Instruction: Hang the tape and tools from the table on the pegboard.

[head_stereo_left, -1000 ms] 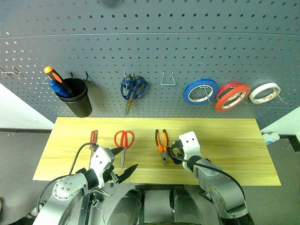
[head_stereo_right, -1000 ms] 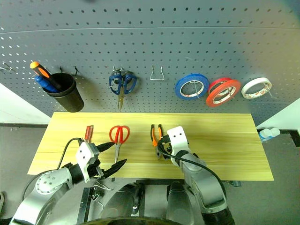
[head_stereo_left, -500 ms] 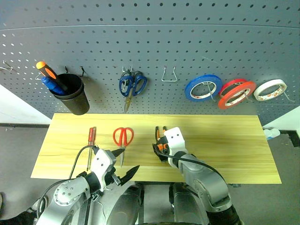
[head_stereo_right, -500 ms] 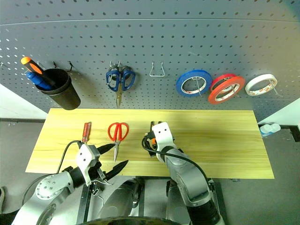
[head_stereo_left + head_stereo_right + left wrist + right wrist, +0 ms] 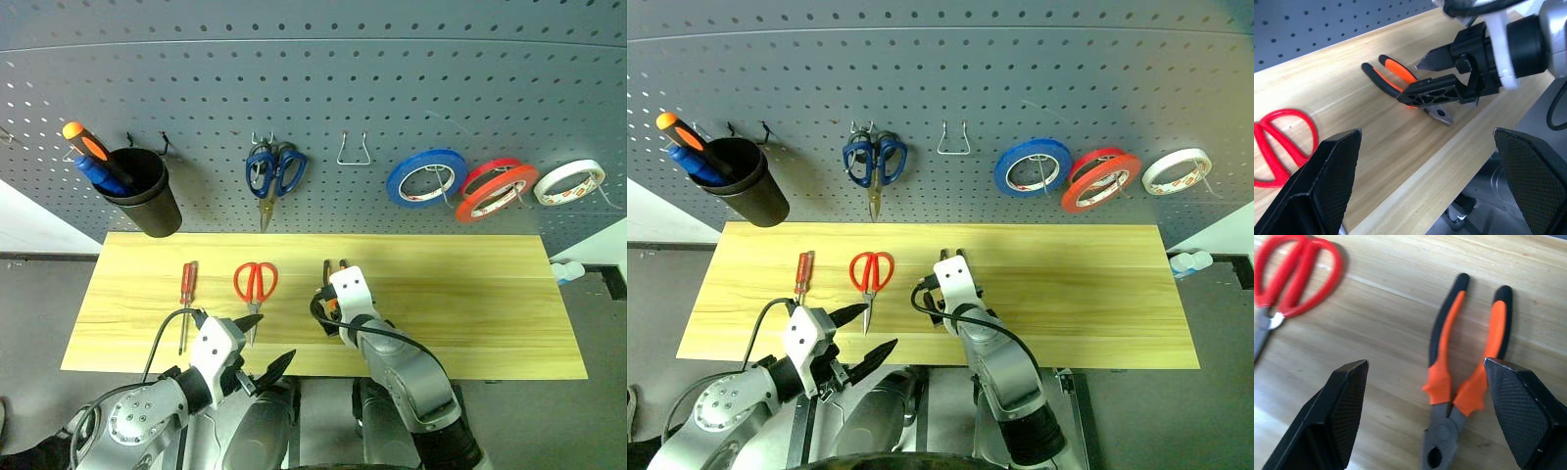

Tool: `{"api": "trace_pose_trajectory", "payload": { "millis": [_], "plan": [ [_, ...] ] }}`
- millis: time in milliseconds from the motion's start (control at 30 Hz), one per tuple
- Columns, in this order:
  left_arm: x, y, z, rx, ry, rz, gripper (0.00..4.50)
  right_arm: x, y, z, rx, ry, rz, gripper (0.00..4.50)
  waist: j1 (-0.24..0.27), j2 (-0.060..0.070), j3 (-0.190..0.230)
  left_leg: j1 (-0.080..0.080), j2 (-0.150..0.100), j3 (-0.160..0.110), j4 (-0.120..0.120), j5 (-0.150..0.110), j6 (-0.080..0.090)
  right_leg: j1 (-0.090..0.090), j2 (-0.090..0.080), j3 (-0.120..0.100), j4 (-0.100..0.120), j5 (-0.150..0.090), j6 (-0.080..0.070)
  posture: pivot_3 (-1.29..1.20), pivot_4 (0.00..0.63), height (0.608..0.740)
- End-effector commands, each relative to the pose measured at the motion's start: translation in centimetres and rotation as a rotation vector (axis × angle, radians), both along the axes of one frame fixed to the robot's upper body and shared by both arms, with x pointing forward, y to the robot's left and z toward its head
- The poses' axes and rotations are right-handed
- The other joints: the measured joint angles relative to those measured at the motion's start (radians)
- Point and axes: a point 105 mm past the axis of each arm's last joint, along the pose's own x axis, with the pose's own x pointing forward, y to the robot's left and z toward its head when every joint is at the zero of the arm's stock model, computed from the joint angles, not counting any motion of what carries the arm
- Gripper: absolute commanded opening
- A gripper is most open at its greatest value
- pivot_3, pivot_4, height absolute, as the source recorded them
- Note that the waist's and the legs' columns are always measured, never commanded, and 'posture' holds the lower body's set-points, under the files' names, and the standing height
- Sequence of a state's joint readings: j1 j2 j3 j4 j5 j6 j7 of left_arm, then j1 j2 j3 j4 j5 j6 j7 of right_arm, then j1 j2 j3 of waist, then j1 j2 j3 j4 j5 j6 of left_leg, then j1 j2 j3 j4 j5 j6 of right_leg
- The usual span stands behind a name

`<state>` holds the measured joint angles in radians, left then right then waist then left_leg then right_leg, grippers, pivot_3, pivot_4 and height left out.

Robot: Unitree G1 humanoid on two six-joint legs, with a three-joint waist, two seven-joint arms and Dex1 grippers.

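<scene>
While the right gripper (image 5: 1422, 416) hangs over the pliers (image 5: 1464, 382), its fingers spread and gripping nothing, the left gripper (image 5: 263, 345) waits wide open at the table's near edge.

Over on the table (image 5: 470, 294), the orange-and-black pliers lie flat with handles pointing toward the pegboard (image 5: 323, 88) and steel nose toward the robot, sitting between the right gripper's two black fingers without either one touching them. Just to their left rest the red scissors (image 5: 255, 284), blades toward the near edge, and further left the slim red screwdriver (image 5: 186, 294). Left gripper's tips hover just this side of the scissor blades, empty. Up on the pegboard the red tape (image 5: 497, 191) is already hanging on a hook, between a blue roll (image 5: 425, 178) and a white roll (image 5: 576, 182).
</scene>
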<state>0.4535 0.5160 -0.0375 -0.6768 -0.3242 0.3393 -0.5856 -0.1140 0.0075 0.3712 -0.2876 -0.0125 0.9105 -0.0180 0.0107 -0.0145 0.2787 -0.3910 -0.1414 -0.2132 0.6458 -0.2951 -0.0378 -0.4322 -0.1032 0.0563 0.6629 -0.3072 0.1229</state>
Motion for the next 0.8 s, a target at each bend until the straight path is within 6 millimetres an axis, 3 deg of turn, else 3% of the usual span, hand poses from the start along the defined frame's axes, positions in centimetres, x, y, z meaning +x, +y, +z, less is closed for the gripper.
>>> {"api": "trace_pose_trajectory", "payload": {
  "millis": [33,800],
  "plan": [
    [-0.6,-0.1,0.8,-0.007,-0.016,0.001,4.50,0.2,0.2,0.4,0.002,-0.022,-0.016,3.91,0.001,0.000,0.002,0.000,0.000,0.000,0.000,0.000,0.000,0.000,0.000,0.000,0.000,0.000,0.000,0.07,0.345,0.720],
    [-1.8,-0.6,0.8,-0.021,0.019,0.025,4.50,1.9,0.4,-0.3,-0.042,0.088,-0.079,3.91,0.001,-0.001,0.036,-0.003,0.000,0.000,0.000,0.001,-0.001,-0.003,0.000,0.000,0.000,0.000,0.000,0.07,0.368,0.720]
  ]
}}
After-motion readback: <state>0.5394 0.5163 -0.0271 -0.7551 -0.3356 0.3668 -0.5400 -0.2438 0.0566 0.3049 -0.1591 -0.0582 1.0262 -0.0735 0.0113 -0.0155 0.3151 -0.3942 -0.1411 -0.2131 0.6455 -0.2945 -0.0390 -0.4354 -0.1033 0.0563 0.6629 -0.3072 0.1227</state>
